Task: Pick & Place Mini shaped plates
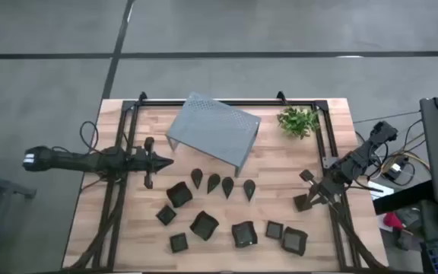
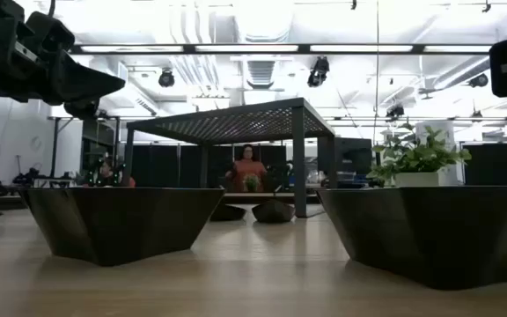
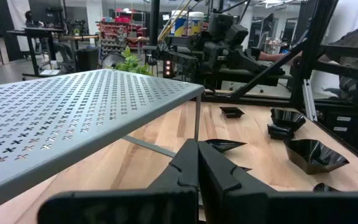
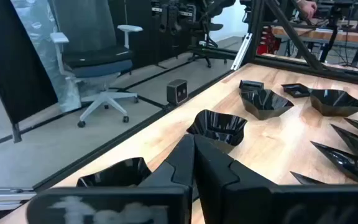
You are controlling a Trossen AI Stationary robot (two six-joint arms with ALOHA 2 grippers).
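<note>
Wooden table (image 1: 128, 236) — tiny glossy black mini shaped plates (image 1: 204, 225); both grippers pinched together, empty.

The table (image 1: 135, 221) is surfaced in pale, smooth wood. The shelf (image 1: 215, 125) is made of matt grey perforated metal. The mini shaped plates (image 4: 218, 127) are finished glossy black, possibly plastic.

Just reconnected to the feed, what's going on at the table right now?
Nothing is being handled. The left end effector sits shut beside the grey shelf, the right end effector shut near the table's right edge, both empty. The mini plates lie scattered on the wood in front of the shelf, with a green plant behind.
</note>
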